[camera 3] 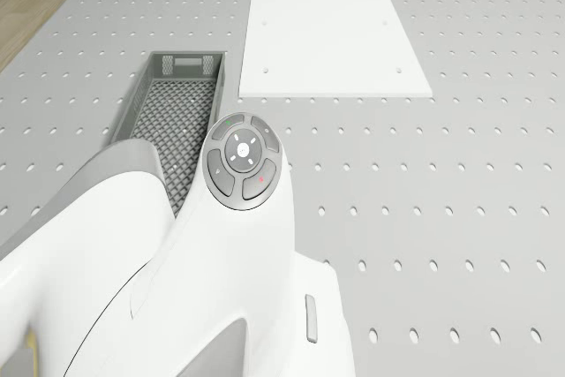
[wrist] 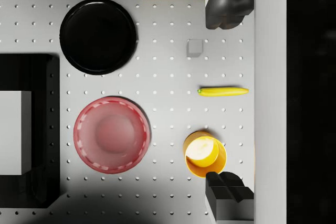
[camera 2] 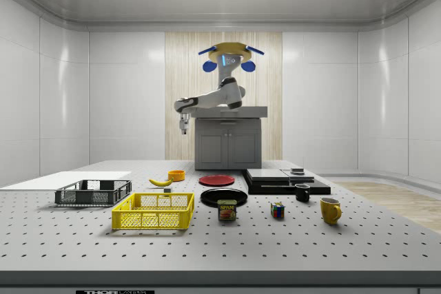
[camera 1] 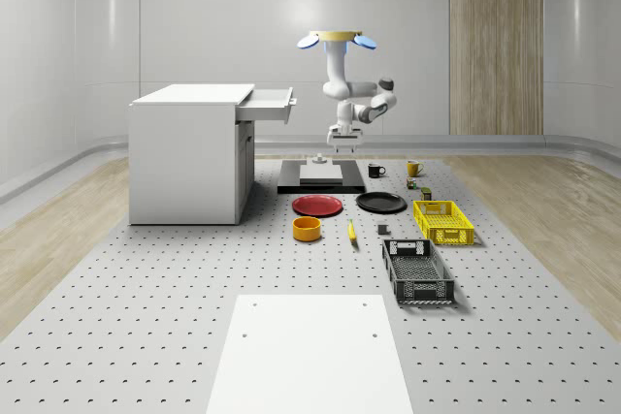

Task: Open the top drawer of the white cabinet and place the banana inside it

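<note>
The drone (camera 1: 337, 40) hovers above the desk (camera 1: 194, 278), fingers (wrist: 228, 3) apart. At 3 o'clock lies the banana (camera 1: 351, 231), beside the orange bowl (camera 1: 307, 229): probably light, slightly soft; grip its middle.

Drone (camera 2: 227, 55) hovers above desk (camera 2: 228, 141); arm reaches toward side view's left, gripper (camera 2: 183, 129) hanging high over banana (camera 2: 161, 182).
</note>
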Controlling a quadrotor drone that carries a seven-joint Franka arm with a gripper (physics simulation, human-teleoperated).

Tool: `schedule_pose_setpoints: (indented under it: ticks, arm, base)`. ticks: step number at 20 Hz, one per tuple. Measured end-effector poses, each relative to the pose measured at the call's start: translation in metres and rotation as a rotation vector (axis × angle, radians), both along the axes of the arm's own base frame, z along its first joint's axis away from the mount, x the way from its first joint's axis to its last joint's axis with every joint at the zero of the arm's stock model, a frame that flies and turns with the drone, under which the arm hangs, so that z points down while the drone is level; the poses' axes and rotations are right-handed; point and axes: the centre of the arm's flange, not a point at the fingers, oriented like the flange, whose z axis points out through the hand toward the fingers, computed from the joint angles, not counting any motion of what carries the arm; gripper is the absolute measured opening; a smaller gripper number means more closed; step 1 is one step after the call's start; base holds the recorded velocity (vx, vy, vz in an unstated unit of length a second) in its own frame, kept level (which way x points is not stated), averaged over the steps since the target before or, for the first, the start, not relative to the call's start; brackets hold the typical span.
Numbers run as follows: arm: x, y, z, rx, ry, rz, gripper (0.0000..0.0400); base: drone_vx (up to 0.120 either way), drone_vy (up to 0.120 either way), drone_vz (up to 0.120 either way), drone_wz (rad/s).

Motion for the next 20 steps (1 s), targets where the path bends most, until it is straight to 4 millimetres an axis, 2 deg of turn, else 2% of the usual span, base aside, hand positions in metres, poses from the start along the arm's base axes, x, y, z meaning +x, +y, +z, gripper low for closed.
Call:
schedule_pose_setpoints:
  ticks: [20]
  arm:
    - [0.0000,0.0000,0.0000,0.000,0.000,0.000,0.0400]
  base:
    - [0.120,0.000,-0.120,0.000]
